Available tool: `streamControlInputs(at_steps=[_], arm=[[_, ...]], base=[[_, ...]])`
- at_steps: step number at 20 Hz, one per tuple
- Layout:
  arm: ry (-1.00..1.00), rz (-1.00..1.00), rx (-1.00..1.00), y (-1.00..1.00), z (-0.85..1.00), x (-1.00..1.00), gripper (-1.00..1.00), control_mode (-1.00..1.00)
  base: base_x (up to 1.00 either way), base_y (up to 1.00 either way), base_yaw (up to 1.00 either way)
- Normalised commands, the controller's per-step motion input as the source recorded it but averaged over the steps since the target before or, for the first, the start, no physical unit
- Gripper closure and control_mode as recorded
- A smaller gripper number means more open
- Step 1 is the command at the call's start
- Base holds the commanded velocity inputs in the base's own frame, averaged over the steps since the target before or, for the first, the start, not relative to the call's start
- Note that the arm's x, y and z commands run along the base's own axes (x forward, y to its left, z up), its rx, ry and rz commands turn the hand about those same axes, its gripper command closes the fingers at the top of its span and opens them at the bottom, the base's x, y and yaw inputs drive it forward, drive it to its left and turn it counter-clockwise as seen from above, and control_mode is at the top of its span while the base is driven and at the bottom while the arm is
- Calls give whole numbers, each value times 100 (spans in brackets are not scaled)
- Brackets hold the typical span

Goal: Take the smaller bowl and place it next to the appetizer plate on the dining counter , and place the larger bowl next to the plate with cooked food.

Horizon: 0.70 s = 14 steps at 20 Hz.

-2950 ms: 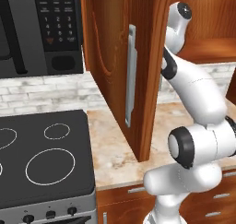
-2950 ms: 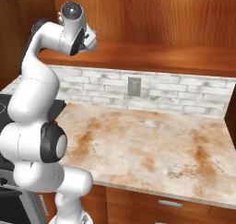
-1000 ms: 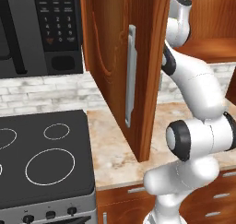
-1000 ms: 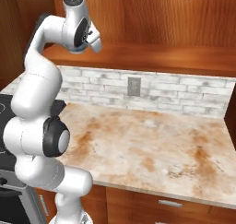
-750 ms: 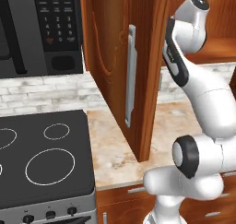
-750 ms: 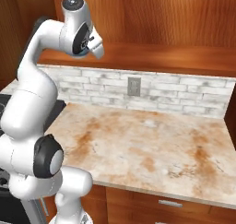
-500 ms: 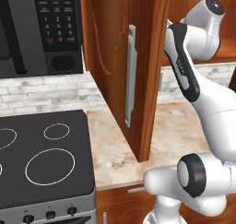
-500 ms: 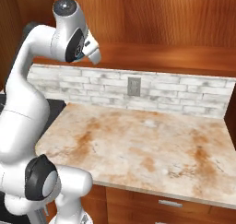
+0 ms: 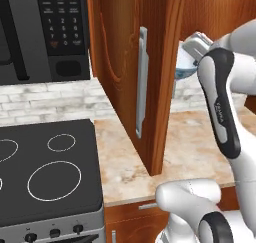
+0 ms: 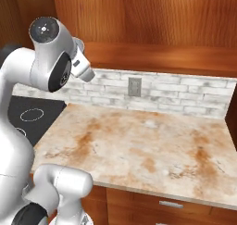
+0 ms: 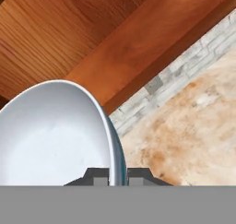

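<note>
Pincer [image 11: 118, 176]: pressed nearly together on the rim of the smaller bowl [image 11: 55, 135]; one finger inside the white wall, one outside on the blue pattern
Smaller bowl: held up in the air beside the open cabinet door [image 9: 142, 72], above the marbled desk [image 10: 152, 150]; in the left base view its blue-and-white side [image 9: 187, 62] peeks out from behind the door
Step in hand: judged to be carrying the bowl away from the cabinet toward the dining counter
Risk, grip: a thin rim pinch on a deep bowl; a fast swing could let it pivot or slip out
Risk, surroundings: cabinet door and upper shelf edge [image 10: 157, 57] sit close; a wide arc might knock the bowl against the wood
Risk, below: a drop would land on the stone desk near the stove [image 9: 45, 177]
</note>
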Motion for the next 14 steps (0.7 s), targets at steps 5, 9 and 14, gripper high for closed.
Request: streamControlInputs(at_steps=[5, 9, 14], arm=[[-10, 0, 0, -19, 0, -100, 100, -100], [-2, 0, 0, -7, -13, -80, 100, -100], [0, 0, 0, 0, 0, 0, 100, 100]], base=[[0, 0, 0], [0, 0, 0], [-85, 0, 0]])
